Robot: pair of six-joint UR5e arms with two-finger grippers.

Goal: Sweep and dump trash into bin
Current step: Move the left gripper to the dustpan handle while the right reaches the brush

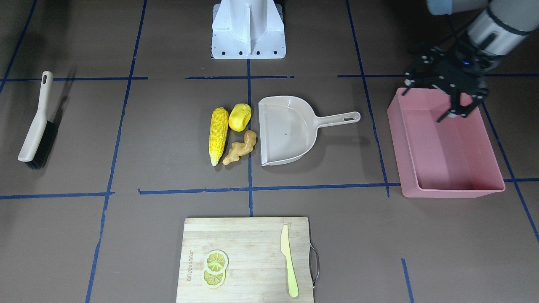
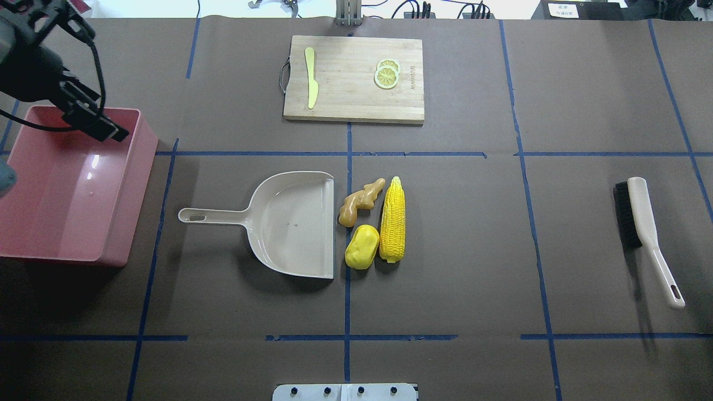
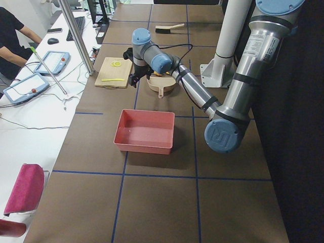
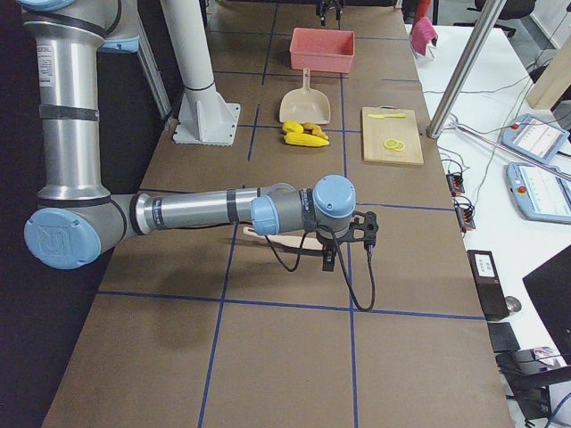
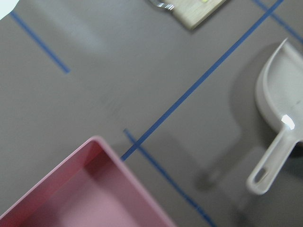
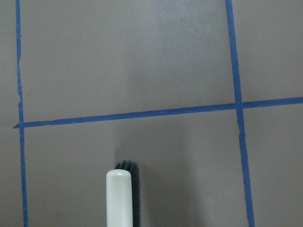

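Left gripper (image 1: 454,114) is hanging over the pink bin (image 1: 446,168), on the dustpan's side of it, fingers pointing down toward the inside. Nothing is showing in its grasp. The front view is showing the jaws standing wide open, and the left wrist view is showing no fingers at all. The bin is sitting at the robot's left end of the table (image 1: 379,252), well apart from the trash. The trash is lying mid-table in a tight group. The corn cob (image 1: 218,135) is stretching lengthwise, with the potato-like lump (image 1: 240,117) just beside its thick end and the ginger root (image 1: 240,147) between the cob and the open mouth of the beige dustpan (image 1: 286,130). The ginger is lying right at the dustpan's lip. The dustpan's handle is pointing toward the bin. The right gripper (image 4: 328,260) is hovering above the brush (image 1: 37,124) at the robot's right end, and the right wrist view is looking down on the brush's pale tip and dark bristles. It is showing only in the side view, and its jaws are open. A cutting board (image 1: 244,261) at the operators' edge is carrying lemon slices (image 1: 215,267) and a pale yellow knife (image 1: 289,261).
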